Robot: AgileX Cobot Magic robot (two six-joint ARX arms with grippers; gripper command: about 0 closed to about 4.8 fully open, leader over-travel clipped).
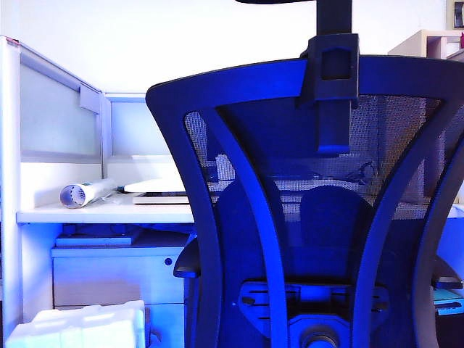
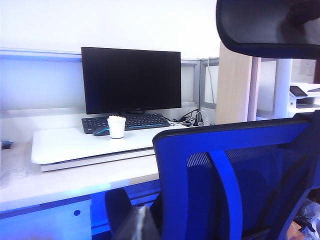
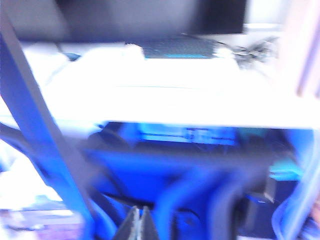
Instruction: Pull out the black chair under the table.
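Note:
The black chair (image 1: 319,217) fills most of the exterior view, with its mesh back, curved ribs and headrest post facing the camera. The white table (image 1: 101,215) runs behind it. Neither gripper shows in that view. In the left wrist view the chair back (image 2: 240,175) stands close by, before the table (image 2: 60,185). My left gripper (image 2: 141,220) is shut and empty, hanging beside the chair's near edge. The right wrist view is blurred: a chair rib (image 3: 45,125) crosses it below the table (image 3: 175,105). My right gripper (image 3: 140,217) is shut on nothing, close to the chair's lower frame.
On the table are a dark monitor (image 2: 131,80), a keyboard (image 2: 125,122), a white cup (image 2: 116,126) and a paper roll (image 1: 80,194). A white drawer cabinet (image 1: 109,279) sits under the table at left, with a white foam block (image 1: 80,326) before it. A partition wall (image 1: 11,181) stands at far left.

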